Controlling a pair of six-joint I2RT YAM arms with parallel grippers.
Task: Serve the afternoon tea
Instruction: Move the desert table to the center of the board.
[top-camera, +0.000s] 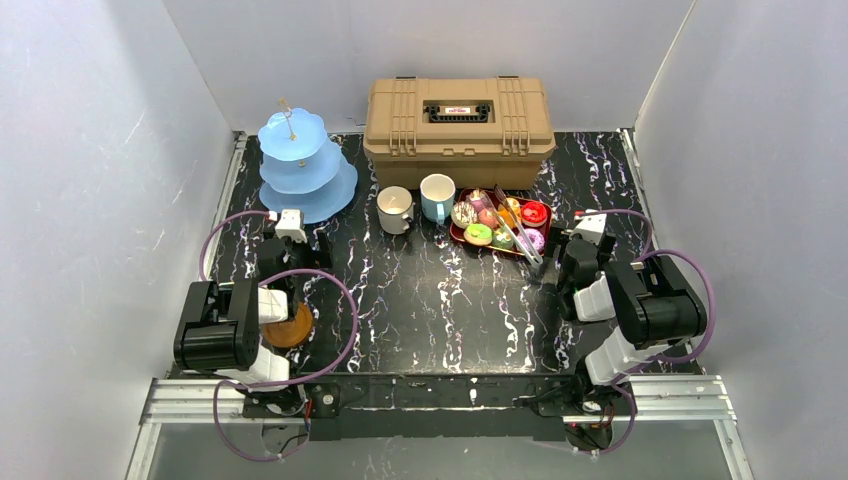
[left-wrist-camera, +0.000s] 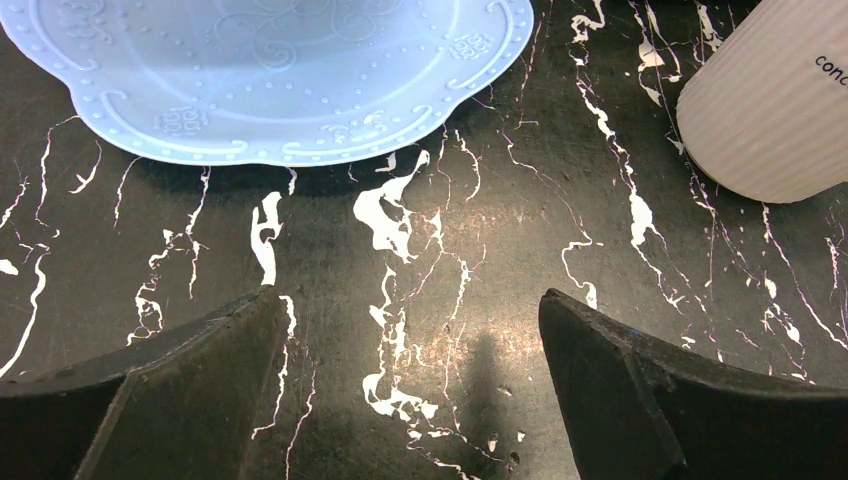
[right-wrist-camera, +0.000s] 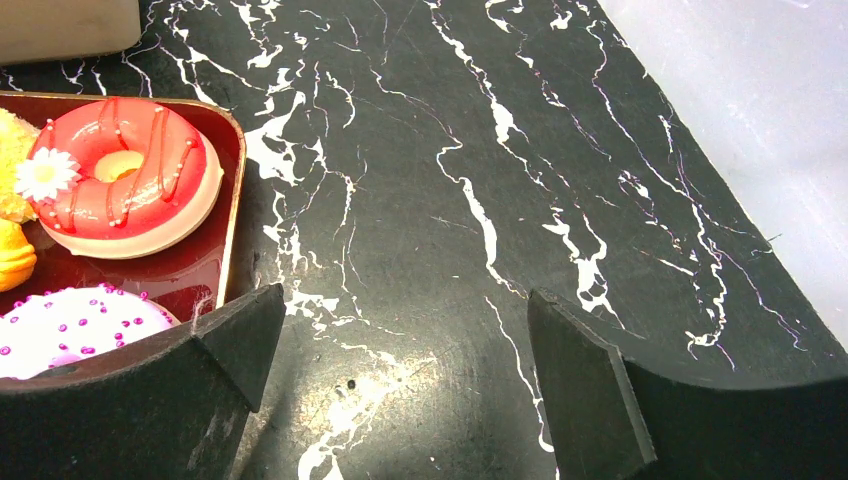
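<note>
The light-blue three-tier cake stand (top-camera: 303, 165) stands at the back left; its bottom tier (left-wrist-camera: 270, 70) fills the top of the left wrist view. A white mug (top-camera: 394, 209) (left-wrist-camera: 770, 110) and a light-blue mug (top-camera: 437, 196) stand mid-table. Toy donuts lie on the dark-red tray (top-camera: 462, 238), among them a red donut (right-wrist-camera: 120, 175) and a white-and-purple one (right-wrist-camera: 75, 325). A brown saucer (top-camera: 292, 328) lies partly hidden under the left arm. My left gripper (top-camera: 296, 228) (left-wrist-camera: 410, 310) is open and empty just in front of the stand. My right gripper (top-camera: 588, 232) (right-wrist-camera: 405, 305) is open and empty, right of the tray.
A tan toolbox (top-camera: 458, 118) sits closed at the back behind the mugs. Metal tongs (top-camera: 520, 238) lie across the tray's right half. White walls close in the black marbled table (top-camera: 440, 300) on three sides.
</note>
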